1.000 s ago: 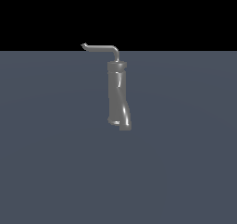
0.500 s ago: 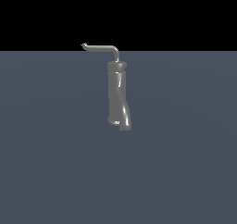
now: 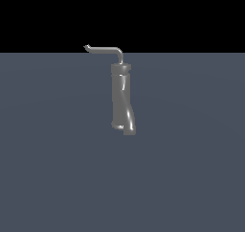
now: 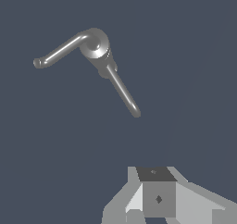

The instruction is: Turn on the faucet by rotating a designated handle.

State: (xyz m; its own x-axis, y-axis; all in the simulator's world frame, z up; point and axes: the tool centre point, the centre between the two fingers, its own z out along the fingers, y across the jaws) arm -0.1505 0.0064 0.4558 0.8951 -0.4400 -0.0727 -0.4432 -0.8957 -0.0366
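Upper left of the wrist frame: handle (image 4: 60, 49) on faucet (image 4: 96, 45), running toward the left edge, well apart from gripper (image 4: 155, 197); jaw state unclear.

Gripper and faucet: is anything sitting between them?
No. In the wrist view, only bare dark floor separates the gripper from the faucet and its handle.
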